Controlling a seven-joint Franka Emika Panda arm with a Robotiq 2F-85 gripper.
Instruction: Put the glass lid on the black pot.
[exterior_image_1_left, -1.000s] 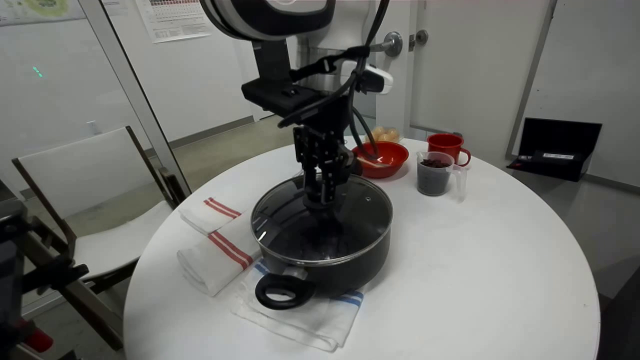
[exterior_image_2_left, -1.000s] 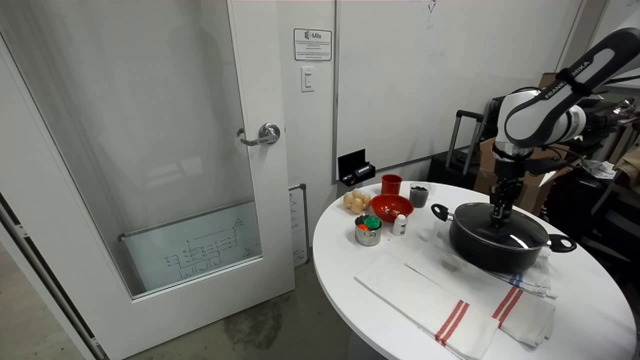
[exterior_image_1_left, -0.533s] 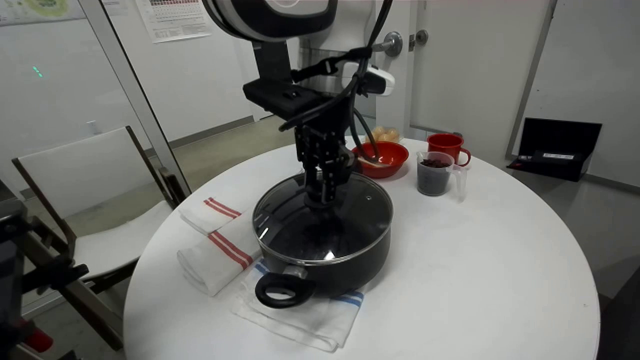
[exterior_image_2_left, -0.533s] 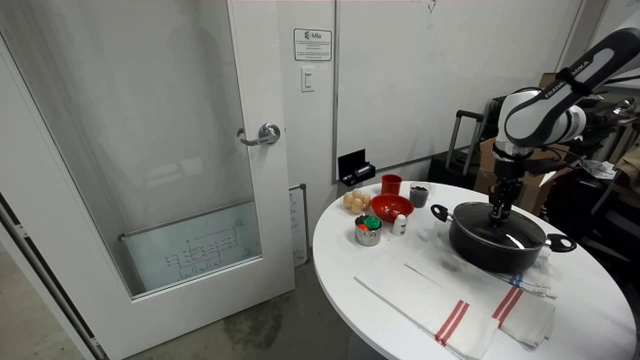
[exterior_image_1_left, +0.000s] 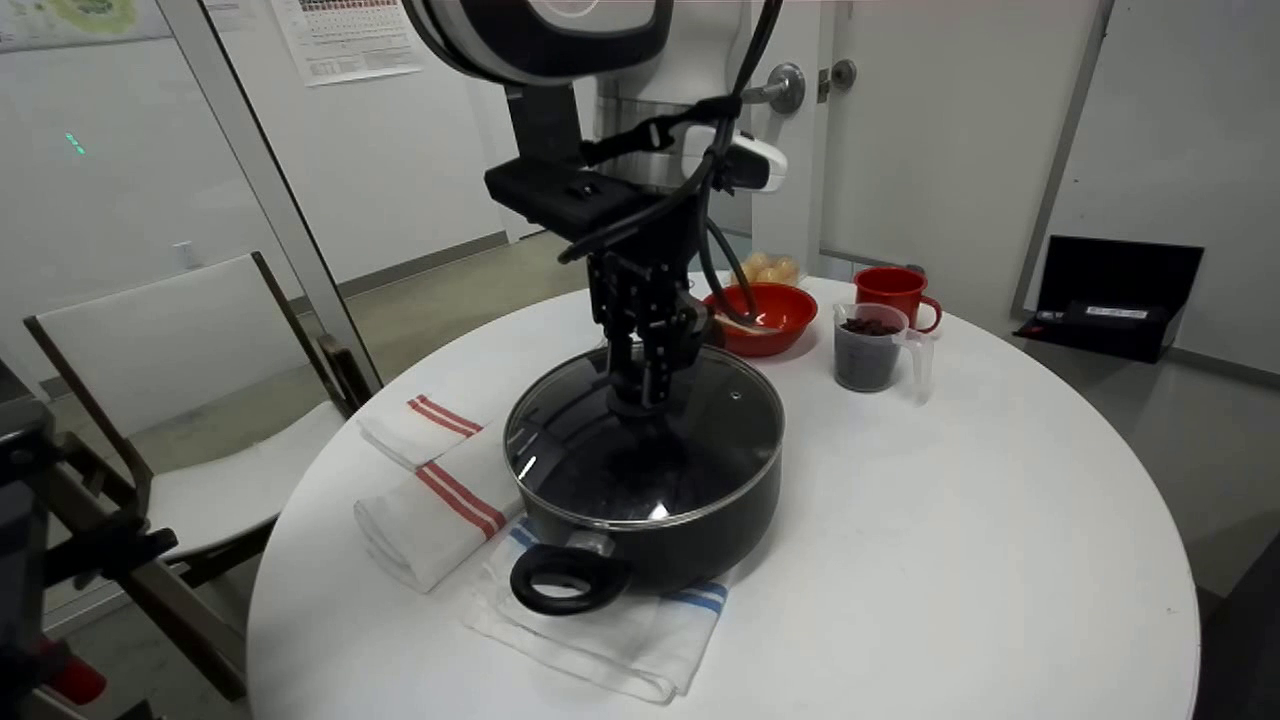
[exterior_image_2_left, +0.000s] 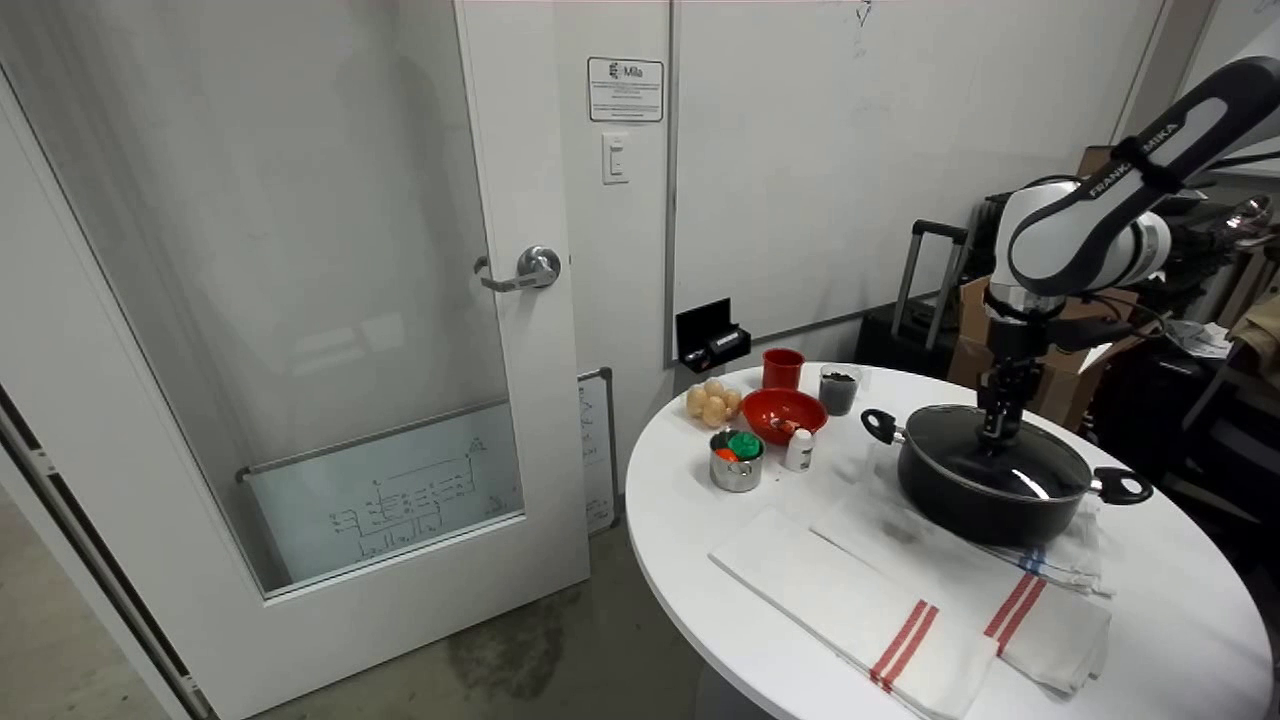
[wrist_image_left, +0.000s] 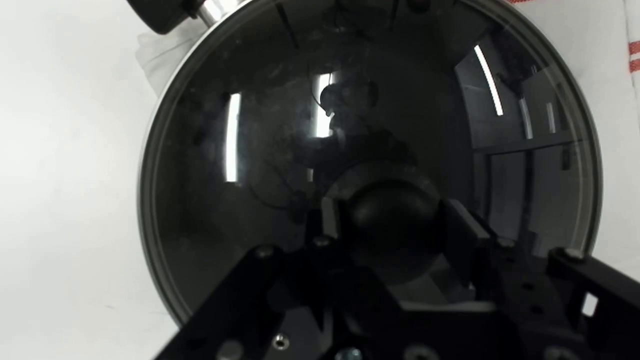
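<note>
The glass lid lies flat on the black pot, its metal rim along the pot's edge. Lid and pot also show in an exterior view. My gripper points straight down over the lid's centre. In the wrist view the gripper's fingers stand on both sides of the dark round knob and are half open. The lid fills most of that view, with a pot handle at the top left. The exact finger contact is dark.
The pot stands on a blue-striped cloth. Red-striped cloths lie beside it. A red bowl, a measuring cup, a red mug, a metal cup and a white bottle stand farther off on the round table.
Between one second and half a second ago the gripper and lid shift very slightly. Since then almost nothing moves; the lid stays on the pot with my gripper at its knob.
</note>
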